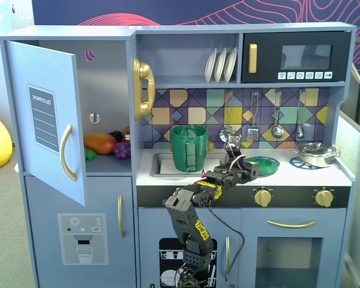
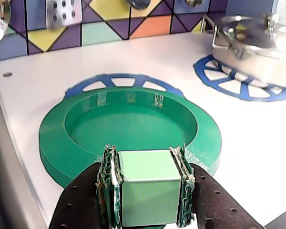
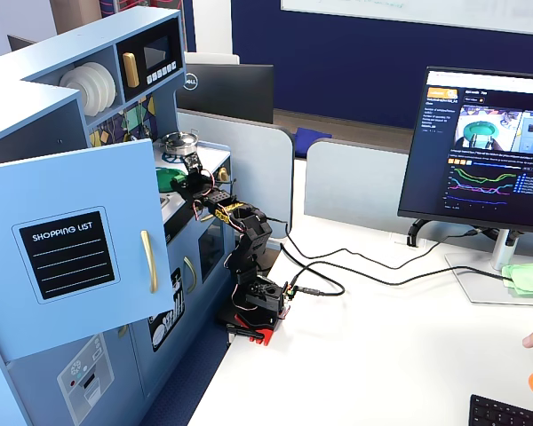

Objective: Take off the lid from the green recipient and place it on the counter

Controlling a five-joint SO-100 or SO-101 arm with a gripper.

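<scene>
One lid (image 2: 128, 129) lies right side up on the counter (image 2: 257, 138), over a printed burner near the front edge, right of the sink. It is already off the pot (image 1: 189, 147), which stands open in the sink. The gripper (image 2: 148, 191) is clamped on the lid's strap handle, so release looks like the remaining step. A steel pot (image 2: 257, 45) sits well apart toward the right back corner.

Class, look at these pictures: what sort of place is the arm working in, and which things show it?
Likely an office or lab bench holding a toy kitchen: a monitor with graphs stands on the white desk, near grey partitions.
</scene>
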